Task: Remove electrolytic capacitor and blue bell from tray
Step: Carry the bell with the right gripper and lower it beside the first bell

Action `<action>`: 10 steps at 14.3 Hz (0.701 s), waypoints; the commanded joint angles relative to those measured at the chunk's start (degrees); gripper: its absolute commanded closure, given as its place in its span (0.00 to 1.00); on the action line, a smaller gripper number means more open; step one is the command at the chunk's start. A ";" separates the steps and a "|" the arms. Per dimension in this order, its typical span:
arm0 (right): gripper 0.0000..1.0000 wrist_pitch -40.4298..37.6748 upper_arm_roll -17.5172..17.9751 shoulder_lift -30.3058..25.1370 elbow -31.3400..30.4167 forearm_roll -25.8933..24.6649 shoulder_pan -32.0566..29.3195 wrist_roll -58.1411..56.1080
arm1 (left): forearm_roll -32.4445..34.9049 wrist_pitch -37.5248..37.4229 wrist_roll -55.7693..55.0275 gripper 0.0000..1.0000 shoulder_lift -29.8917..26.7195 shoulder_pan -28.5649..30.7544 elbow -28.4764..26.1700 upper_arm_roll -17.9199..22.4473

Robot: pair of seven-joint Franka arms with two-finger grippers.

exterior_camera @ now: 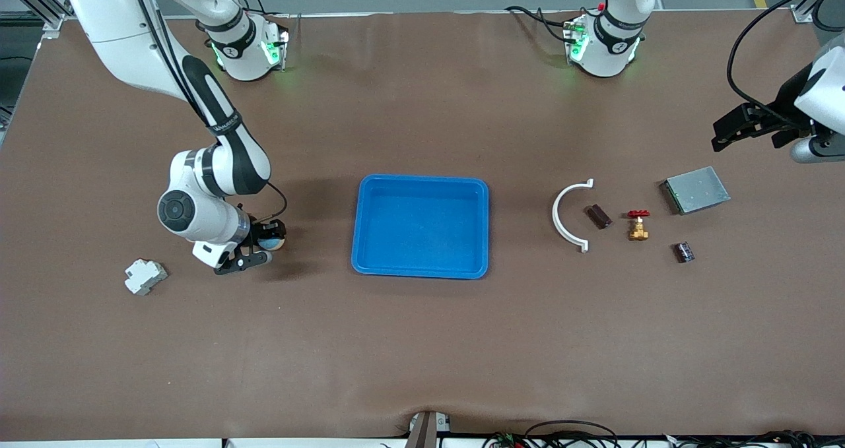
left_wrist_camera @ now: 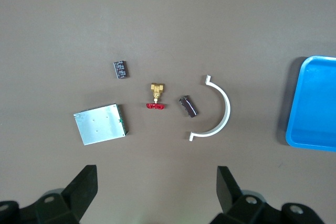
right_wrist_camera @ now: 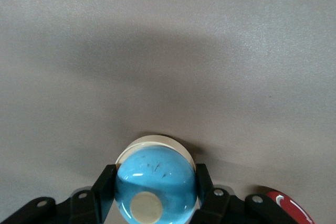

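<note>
Right gripper (exterior_camera: pixel 261 249) clamped on blue bell (exterior_camera: pixel 270 241), low over table at right arm's end — I judge release next. Tray (exterior_camera: pixel 420 227) empty; capacitor (exterior_camera: pixel 684 251) out. Left gripper (exterior_camera: pixel 749 126) waits, fingers apart.

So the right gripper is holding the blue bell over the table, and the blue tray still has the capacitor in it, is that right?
Not quite. The tray holds nothing, as the front view shows; the capacitor lies on the table toward the left arm's end. The rest holds: the right gripper has its fingers shut on the blue bell, beside the tray.
</note>
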 commanded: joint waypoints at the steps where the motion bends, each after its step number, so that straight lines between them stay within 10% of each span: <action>1: 0.49 -0.06 0.17 -0.10 0.36 0.88 -0.16 -0.41 | -0.99 0.23 1.47 0.00 -1.65 0.21 -0.77 0.39; 2: 0.00 -0.32 0.17 -0.19 0.63 0.88 -0.16 -0.33 | -0.99 0.23 1.47 0.00 -1.65 0.21 -0.77 0.57; 10: 0.00 -11.27 0.26 -5.62 2.73 0.88 0.71 4.66 | -0.99 0.31 1.47 0.00 -1.57 1.53 -1.03 0.66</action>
